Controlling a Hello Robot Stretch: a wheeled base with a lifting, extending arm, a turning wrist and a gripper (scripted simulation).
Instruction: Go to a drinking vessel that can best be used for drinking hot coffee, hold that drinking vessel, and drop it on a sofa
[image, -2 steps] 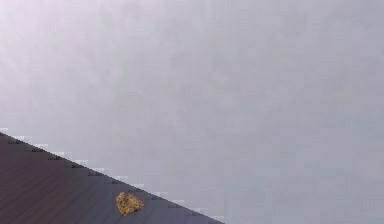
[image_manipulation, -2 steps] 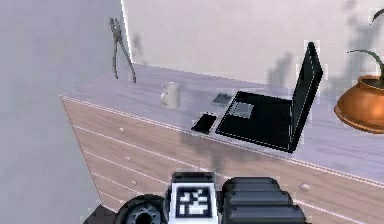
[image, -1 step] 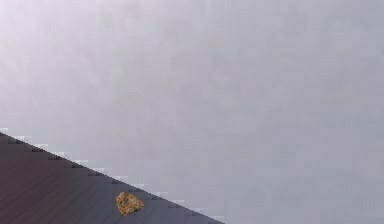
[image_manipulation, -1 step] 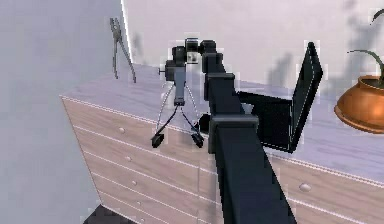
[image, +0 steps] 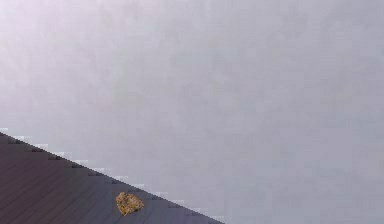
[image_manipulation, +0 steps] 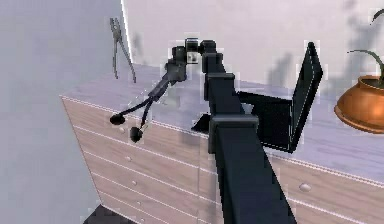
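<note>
My arm (image_manipulation: 240, 150) rises as a dark bar from the arm side view's bottom edge and reaches out over a pale wooden dresser (image_manipulation: 110, 150). The gripper (image_manipulation: 127, 125) hangs down to the left of the small white square on the arm. Its thin fingers (image_manipulation: 117, 118) end by the dresser's front edge. Only the bare dresser top and drawer fronts lie behind them, so the gripper holds nothing.
On the dresser stand an open dark laptop (image_manipulation: 295, 100) and a copper-coloured plant pot (image_manipulation: 362, 102) at the right. A metal tool (image_manipulation: 122, 50) stands on the dresser top at the left. In the forward view a pale wall (image: 220, 90) meets dark floor (image: 50, 190), where a small brown crumpled thing (image: 128, 203) lies.
</note>
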